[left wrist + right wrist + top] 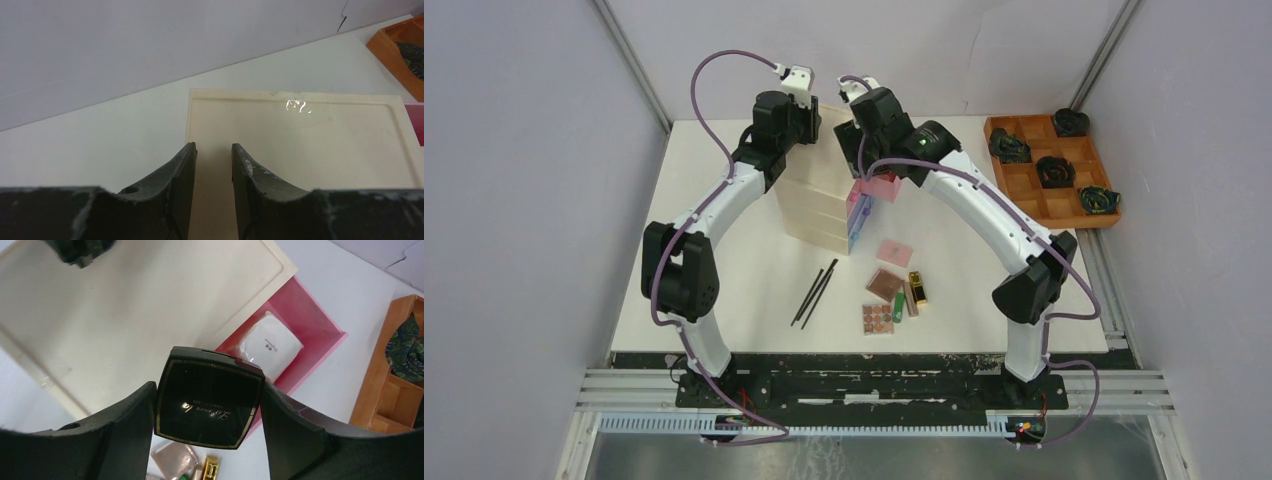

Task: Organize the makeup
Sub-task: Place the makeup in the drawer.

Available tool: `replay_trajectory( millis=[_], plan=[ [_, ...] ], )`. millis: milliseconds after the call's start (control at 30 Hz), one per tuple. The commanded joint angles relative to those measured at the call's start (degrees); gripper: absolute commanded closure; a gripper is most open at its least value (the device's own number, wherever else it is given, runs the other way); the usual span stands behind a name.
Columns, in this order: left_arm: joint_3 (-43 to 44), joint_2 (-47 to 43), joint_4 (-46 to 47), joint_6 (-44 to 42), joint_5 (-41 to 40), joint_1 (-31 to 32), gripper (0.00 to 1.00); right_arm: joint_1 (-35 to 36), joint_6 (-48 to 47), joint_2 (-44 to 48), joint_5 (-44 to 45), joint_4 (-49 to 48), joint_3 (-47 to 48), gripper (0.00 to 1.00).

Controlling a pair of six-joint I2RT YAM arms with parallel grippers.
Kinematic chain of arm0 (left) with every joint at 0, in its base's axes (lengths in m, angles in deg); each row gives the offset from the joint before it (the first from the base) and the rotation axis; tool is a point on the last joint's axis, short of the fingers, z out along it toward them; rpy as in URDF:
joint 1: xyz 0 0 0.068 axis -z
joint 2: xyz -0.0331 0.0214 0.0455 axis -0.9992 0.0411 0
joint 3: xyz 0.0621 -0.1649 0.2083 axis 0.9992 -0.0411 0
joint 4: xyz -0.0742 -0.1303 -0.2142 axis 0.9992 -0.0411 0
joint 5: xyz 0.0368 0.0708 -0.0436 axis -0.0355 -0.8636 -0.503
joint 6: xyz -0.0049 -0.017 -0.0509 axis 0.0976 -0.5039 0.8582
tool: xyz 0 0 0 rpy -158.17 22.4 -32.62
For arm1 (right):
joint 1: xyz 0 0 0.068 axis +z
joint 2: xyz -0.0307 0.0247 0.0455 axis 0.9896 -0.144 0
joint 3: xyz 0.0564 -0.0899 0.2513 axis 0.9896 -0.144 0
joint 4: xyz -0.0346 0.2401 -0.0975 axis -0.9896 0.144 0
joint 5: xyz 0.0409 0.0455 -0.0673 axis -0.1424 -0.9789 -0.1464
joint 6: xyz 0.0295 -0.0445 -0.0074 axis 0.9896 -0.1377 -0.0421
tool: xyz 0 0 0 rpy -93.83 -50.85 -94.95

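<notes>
Hand (214, 149) ajar over pale chest (310, 140)

In front of the pale wooden chest (816, 205) lie three thin black sticks (814, 293), two brown palettes (886, 284), one pink pad (894, 252), one gold tube (917, 288) and one green tube (898, 307). At its one open pink drawer (310, 310) are one white square jar (270, 344) and one black compact (209, 397). Right of the chest are four dark coils (1054, 170) in one grid tray (1032, 128).

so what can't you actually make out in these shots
Top view: the black compact and the white jar in the pink drawer are hidden under the right arm.
Left wrist view: whether the left pincer touches the chest top; no gap or contact shows.
Right wrist view: the gold tube is cut off by the bottom edge; the compact's lettering is too blurred to read.
</notes>
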Motion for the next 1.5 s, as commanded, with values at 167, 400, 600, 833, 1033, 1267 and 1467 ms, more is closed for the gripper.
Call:
replay_trajectory(
  millis=[167,400,600,833,1033,1267,1467],
  plan=[
    [-5.3,7.7,-24.4,-1.8,-4.2,-1.5,0.59,-4.9,-3.2,-4.0,-1.2,-3.6,2.2,0.99],
    [-5.3,8.2,-24.4,-1.9,-4.4,-1.5,0.59,-7.0,-3.6,-3.9,-1.7,-4.5,0.8,0.99],
    [-5.5,8.3,-24.5,-1.8,-4.4,-1.5,0.59,-7.2,-4.1,-4.7,-2.0,-4.7,-0.9,0.93],
    [-5.5,8.2,-24.6,-2.1,-4.9,-1.5,0.59,-7.4,-7.6,-6.8,-1.0,-6.2,-0.3,0.89],
    [-5.3,8.7,-24.7,-2.3,-5.1,-1.5,0.59,-8.2,-9.3,-7.3,-2.3,-8.5,-2.8,0.88],
    [-5.2,9.0,-24.7,-2.3,-5.2,-1.5,0.59,-9.7,-9.7,-4.4,-8.9,-12.7,-8.8,0.76],
    [-5.1,9.1,-24.9,-2.4,-5.6,-1.5,0.59,-10.1,-12.3,-2.1,-12.3,-12.4,-12.0,0.56]
  ],
)
